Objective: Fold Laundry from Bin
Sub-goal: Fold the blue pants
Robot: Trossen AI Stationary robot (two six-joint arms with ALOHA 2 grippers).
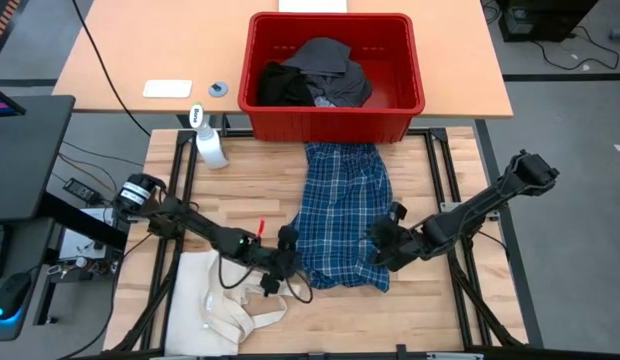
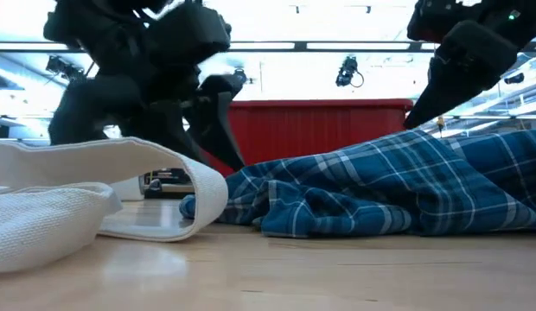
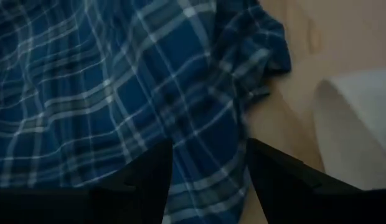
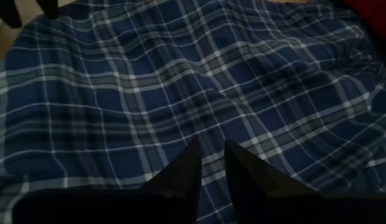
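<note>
The blue plaid shirt (image 1: 342, 215) lies spread and rumpled on the wooden table, just in front of the red bin (image 1: 400, 110). The bin holds black and dark grey pieces (image 1: 315, 75). My left gripper (image 1: 286, 248) is open at the shirt's near left edge, with plaid cloth (image 3: 208, 155) showing between its fingers. My right gripper (image 1: 382, 243) is at the shirt's near right edge, its fingers closed to a narrow gap over the cloth (image 4: 211, 158). My left gripper comes slanting down from the table's left, one finger (image 3: 149, 180) on each side of the shirt's left edge (image 3: 243, 124); I cannot tell whether it touches. My right gripper holds its two nearly closed fingers over the shirt near its right edge (image 4: 211, 140), slanting down from the table's right. The cloth lies on the table.
A cream tote bag (image 1: 222, 310) lies at the near left, its handle (image 2: 164, 164) close to the shirt and my left gripper. A spray bottle (image 1: 210, 145) stands at the far left. Black frame rails (image 1: 445, 190) run along the table's sides.
</note>
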